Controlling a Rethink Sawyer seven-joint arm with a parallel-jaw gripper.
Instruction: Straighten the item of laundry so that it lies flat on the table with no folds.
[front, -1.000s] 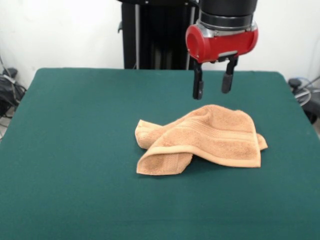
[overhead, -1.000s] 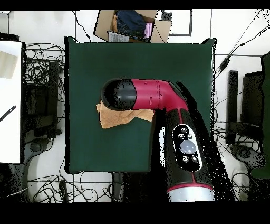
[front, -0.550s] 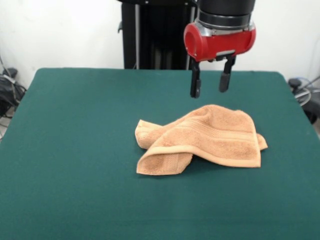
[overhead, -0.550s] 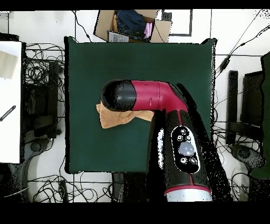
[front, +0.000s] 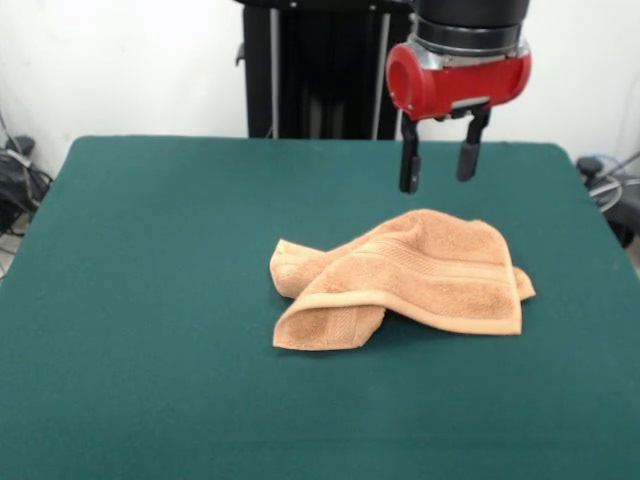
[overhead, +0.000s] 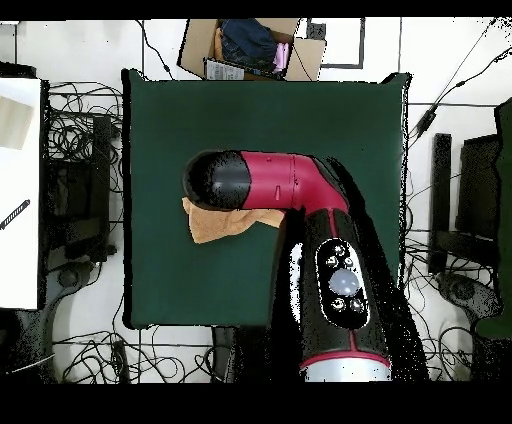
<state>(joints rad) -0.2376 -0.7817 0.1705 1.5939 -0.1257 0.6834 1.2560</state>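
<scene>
Your gripper (front: 438, 170) has slid a little toward the towel's far right side, jaws apart and holding nothing, and the towel (front: 400, 280) lies crumpled on the table (front: 150, 300) just below them, stretched left to right.

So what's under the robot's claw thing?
Under the open gripper is the near part of the crumpled orange towel on the green table. They don't touch. Seen from overhead, the arm covers most of the towel.
</scene>
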